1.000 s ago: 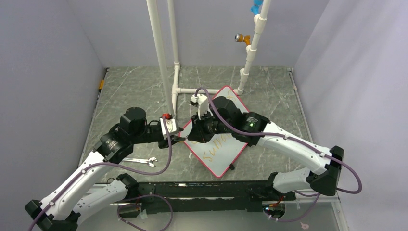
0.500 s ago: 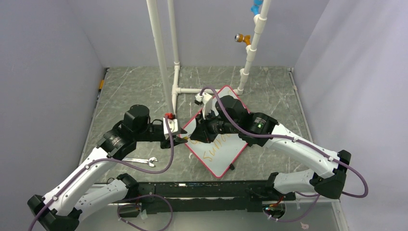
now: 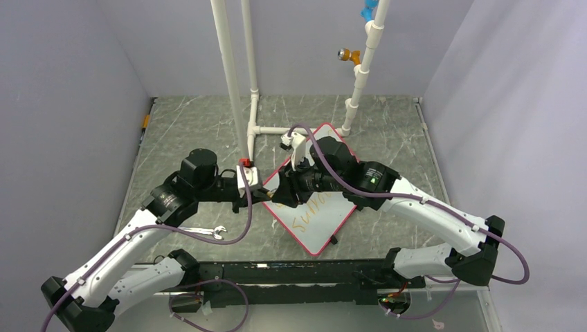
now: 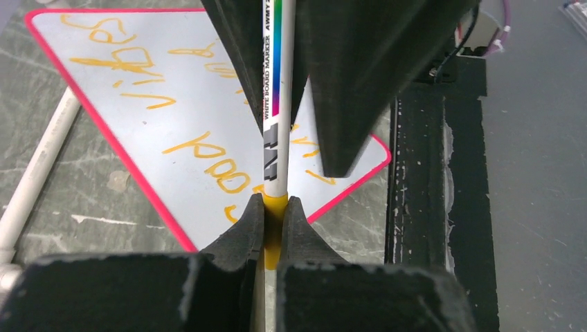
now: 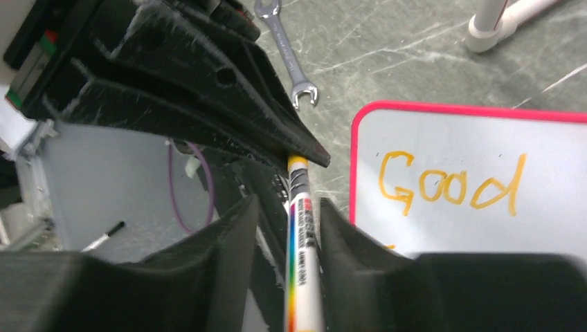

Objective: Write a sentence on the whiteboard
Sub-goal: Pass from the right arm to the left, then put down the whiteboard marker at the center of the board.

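yellow end of marker is clamped in left gripper, jaws closed right down on it; right gripper is held slightly parted around the barrel, gap seen on one side. whiteboard is laid corner-on at mid table, near pipe frame, sentence written across it in orange

The scene is enclosed by plain pale lavender walls: a back wall at twelve o'clock, a side wall at nine and another at three. The ground is formed by a dark grey-green marbled tabletop streaked with white veins. A frame of white plastic pipes is stood on it towards twelve o'clock, and an orange-and-metal fitting is fixed to the pipe at one o'clock. A black metal rail is laid along the edge at six o'clock. Everything is lit softly and evenly.
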Robot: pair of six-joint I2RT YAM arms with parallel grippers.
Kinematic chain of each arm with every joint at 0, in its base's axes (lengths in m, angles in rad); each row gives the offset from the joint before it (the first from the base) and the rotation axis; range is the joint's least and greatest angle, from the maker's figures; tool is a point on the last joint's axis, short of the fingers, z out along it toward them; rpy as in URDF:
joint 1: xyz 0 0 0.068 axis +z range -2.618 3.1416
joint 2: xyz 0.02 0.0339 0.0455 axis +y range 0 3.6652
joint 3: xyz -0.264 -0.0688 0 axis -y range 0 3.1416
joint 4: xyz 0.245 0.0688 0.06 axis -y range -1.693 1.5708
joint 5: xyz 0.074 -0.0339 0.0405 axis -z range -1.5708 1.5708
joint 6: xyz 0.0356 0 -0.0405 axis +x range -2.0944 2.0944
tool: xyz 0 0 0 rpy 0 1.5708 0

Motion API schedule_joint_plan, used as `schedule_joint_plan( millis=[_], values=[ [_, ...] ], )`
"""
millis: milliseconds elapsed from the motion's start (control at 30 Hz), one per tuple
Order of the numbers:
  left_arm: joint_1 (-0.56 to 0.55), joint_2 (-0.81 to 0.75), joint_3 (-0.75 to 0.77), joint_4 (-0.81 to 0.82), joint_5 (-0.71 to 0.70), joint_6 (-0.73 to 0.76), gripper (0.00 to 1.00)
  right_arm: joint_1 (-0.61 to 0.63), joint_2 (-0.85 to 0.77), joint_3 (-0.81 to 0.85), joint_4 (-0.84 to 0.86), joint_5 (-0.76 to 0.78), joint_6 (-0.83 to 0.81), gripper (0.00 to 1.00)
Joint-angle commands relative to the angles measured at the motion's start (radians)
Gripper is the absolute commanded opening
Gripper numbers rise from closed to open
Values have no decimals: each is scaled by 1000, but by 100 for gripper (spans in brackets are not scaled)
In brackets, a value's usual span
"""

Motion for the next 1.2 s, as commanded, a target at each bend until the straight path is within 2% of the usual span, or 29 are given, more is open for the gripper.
schedule_joint_plan(
  millis=[0, 67, 167, 300, 500, 667, 800, 1000, 1167],
  values=[
    [-1, -21, 32, 34, -92, -45, 0, 6, -32, 35, 23, 34, 4, 55],
    [0, -28, 36, 25, -122, -58, 0, 5, -50, 45, 7, 72, 5, 69],
    [0, -56, 19, 35, -172, -96, 0, 4, -83, 49, -15, 178, 11, 85],
    [0, -94, -12, 43, -256, -183, 0, 2, -146, 35, -35, 354, 26, 91],
    [-1, -178, -49, 10, -416, -345, 0, 2, -256, -16, -34, 570, 51, 93],
    [-2, -305, -137, -17, -642, -536, 0, 0, -295, -43, -29, 607, 65, 93],
    [-1, -348, -209, -90, -844, -724, 0, 1, -332, -77, -8, 660, 87, 93],
    [-2, -284, -251, -216, -942, -968, 0, 1, -382, -117, 5, 695, 114, 93],
    [-1, -231, -319, -219, -983, -1114, 0, 0, -387, -131, -10, 696, 137, 93]
  ],
)
